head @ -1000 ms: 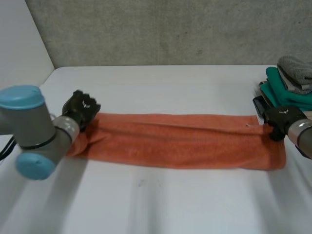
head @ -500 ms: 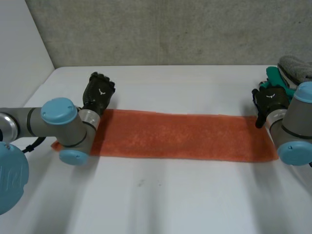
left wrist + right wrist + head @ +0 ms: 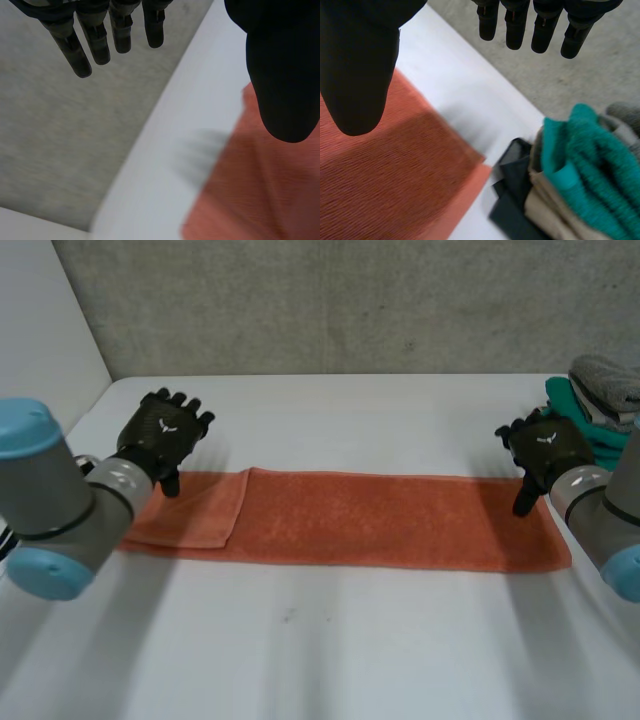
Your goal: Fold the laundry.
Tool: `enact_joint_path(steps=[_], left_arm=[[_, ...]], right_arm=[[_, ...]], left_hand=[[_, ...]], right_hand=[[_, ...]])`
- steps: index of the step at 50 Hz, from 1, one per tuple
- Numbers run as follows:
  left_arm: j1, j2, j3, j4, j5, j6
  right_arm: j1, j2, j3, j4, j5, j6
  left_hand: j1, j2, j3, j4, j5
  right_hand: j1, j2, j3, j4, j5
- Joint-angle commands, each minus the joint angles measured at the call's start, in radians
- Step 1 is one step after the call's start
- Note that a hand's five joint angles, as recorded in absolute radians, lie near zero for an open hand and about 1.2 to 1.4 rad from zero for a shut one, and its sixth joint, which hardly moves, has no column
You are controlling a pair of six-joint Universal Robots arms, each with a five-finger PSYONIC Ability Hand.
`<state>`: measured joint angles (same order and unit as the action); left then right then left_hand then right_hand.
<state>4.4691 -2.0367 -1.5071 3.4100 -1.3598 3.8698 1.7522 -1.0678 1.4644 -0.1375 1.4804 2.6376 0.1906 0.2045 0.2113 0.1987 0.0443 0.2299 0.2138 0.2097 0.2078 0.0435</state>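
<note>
An orange towel (image 3: 360,520) lies flat as a long strip across the white table (image 3: 330,650), with its left end folded over on itself (image 3: 195,508). My left hand (image 3: 163,436) hovers open above that left end, fingers (image 3: 80,47) straight and thumb (image 3: 282,75) spread apart over the towel (image 3: 260,185), holding nothing. My right hand (image 3: 543,450) is open above the towel's right end, fingers (image 3: 540,22) straight and thumb (image 3: 357,65) apart over the towel (image 3: 385,185), also empty.
A pile of folded laundry (image 3: 600,405) in teal, grey and beige sits at the table's right edge, close beside my right hand; the same pile (image 3: 575,175) lies just past the towel's corner. A grey wall (image 3: 340,300) rises behind the table.
Both hands have let go of the towel and opened. They lifted off its ends; the towel now lies flatter, with its left end folded over.
</note>
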Motion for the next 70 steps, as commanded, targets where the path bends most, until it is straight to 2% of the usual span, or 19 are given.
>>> enact_joint_path(steps=[1, 19, 33, 46, 48, 50, 51, 55, 56, 58, 63, 70], left_arm=[[0.104, 0.0, -0.002, -0.123, 0.152, -0.105], [0.124, -0.048, -0.119, -0.121, 0.163, -0.089], [0.154, -0.135, -0.036, -0.041, 0.154, -0.081], [0.154, -0.178, 0.004, -0.035, 0.151, -0.079], [0.156, -0.194, 0.059, -0.003, 0.119, -0.089], [0.157, -0.215, 0.108, 0.032, 0.053, -0.093], [0.162, -0.232, 0.151, 0.07, -0.046, -0.099], [0.191, -0.252, 0.208, 0.168, -0.278, -0.118], [0.193, -0.251, 0.208, 0.181, -0.291, -0.124], [0.19, -0.243, 0.203, 0.192, -0.277, -0.142], [0.157, -0.191, 0.131, 0.193, -0.151, -0.228], [0.141, -0.099, 0.01, 0.186, -0.094, -0.231]], right_arm=[[-0.005, -0.001, 0.054, 0.019, -0.02, -0.001], [-0.008, 0.0, 0.08, 0.019, -0.038, -0.007], [-0.002, 0.002, 0.103, 0.018, -0.042, -0.01], [0.001, 0.003, 0.113, 0.016, -0.038, -0.01], [0.001, 0.003, 0.113, 0.016, -0.038, -0.01], [0.001, 0.003, 0.114, 0.016, -0.038, -0.01], [0.001, 0.003, 0.114, 0.016, -0.04, -0.01], [0.003, 0.003, 0.119, 0.016, -0.04, -0.01], [0.003, 0.003, 0.12, 0.016, -0.04, -0.01], [0.003, 0.002, 0.126, 0.016, -0.038, -0.01], [0.003, 0.002, 0.134, 0.016, -0.04, -0.01], [-0.006, 0.002, 0.136, 0.019, -0.042, -0.01]], left_hand=[[-0.009, -0.023, -0.03, -0.017, -0.038], [0.085, 0.071, 0.064, 0.076, 0.056], [0.293, 0.279, 0.272, 0.285, 0.265], [0.296, 0.282, 0.275, 0.288, 0.268], [0.328, 0.314, 0.307, 0.32, 0.3], [0.355, 0.341, 0.334, 0.346, 0.326], [0.355, 0.341, 0.334, 0.347, 0.326], [0.349, 0.335, 0.328, 0.341, 0.321], [0.337, 0.323, 0.316, 0.329, 0.309], [0.296, 0.282, 0.275, 0.288, 0.268], [0.214, 0.2, 0.193, 0.206, 0.186], [0.214, 0.2, 0.193, 0.206, 0.186]], right_hand=[[-0.055, -0.039, -0.035, -0.033, -0.044], [-0.055, -0.039, -0.035, -0.033, -0.044], [-0.055, -0.039, -0.035, -0.033, -0.044], [-0.055, -0.039, -0.035, -0.033, -0.044], [-0.055, -0.039, -0.035, -0.033, -0.044], [-0.055, -0.039, -0.035, -0.033, -0.044], [-0.055, -0.039, -0.035, -0.033, -0.044], [-0.055, -0.039, -0.035, -0.033, -0.044], [-0.055, -0.039, -0.035, -0.033, -0.044], [-0.055, -0.039, -0.035, -0.033, -0.044], [-0.055, -0.039, -0.035, -0.033, -0.044], [-0.055, -0.039, -0.035, -0.033, -0.044]])
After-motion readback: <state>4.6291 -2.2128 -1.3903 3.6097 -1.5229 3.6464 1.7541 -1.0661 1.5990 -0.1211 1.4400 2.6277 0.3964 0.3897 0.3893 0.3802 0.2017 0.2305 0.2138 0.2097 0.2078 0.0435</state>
